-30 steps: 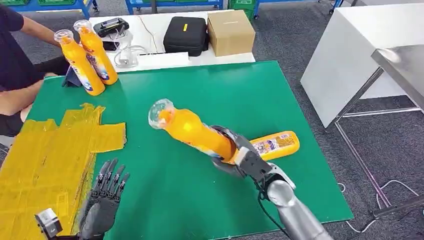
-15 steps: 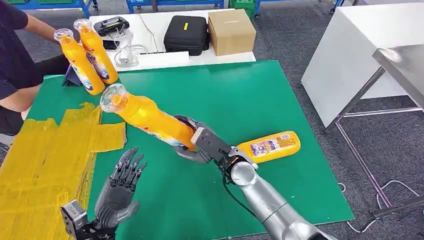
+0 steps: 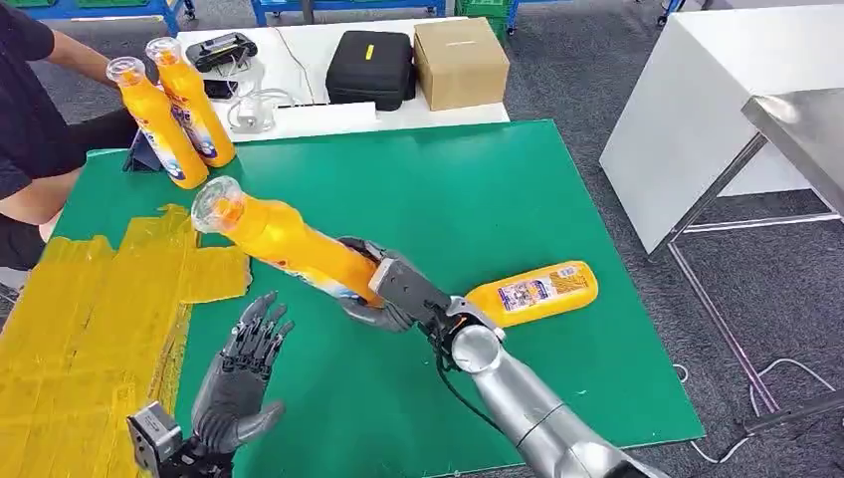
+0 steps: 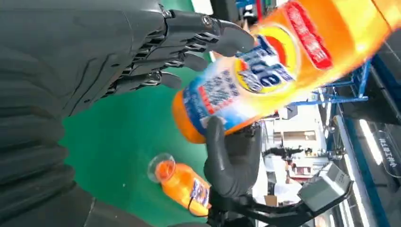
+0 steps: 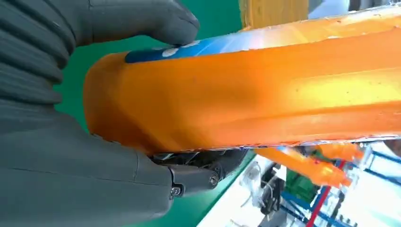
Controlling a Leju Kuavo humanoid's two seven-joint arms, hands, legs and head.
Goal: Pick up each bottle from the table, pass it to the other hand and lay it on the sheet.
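My right hand [image 3: 383, 289] grips the base of an orange bottle [image 3: 284, 242] with a clear cap, held tilted above the green table [image 3: 478, 189], its cap toward the yellow sheet [image 3: 90, 319]. The same orange bottle [image 5: 265, 90] is wrapped by my right hand [image 5: 71, 132] in the right wrist view. My left hand [image 3: 239, 383] is open below the bottle, fingers spread and pointing up, not touching it; in the left wrist view its fingers [image 4: 156, 56] reach close to the bottle's label [image 4: 255, 80]. A second bottle [image 3: 532, 292] lies on the table. Two more bottles [image 3: 174, 115] stand at the far left.
A person [image 3: 30, 119] sits at the table's far left beside the standing bottles. Behind the green table a white table holds a black case [image 3: 370, 68], a cardboard box [image 3: 460, 62] and cables. A white bench [image 3: 697, 110] stands to the right.
My right hand has carried the bottle left across the table toward my left hand. The left hand has risen under it.
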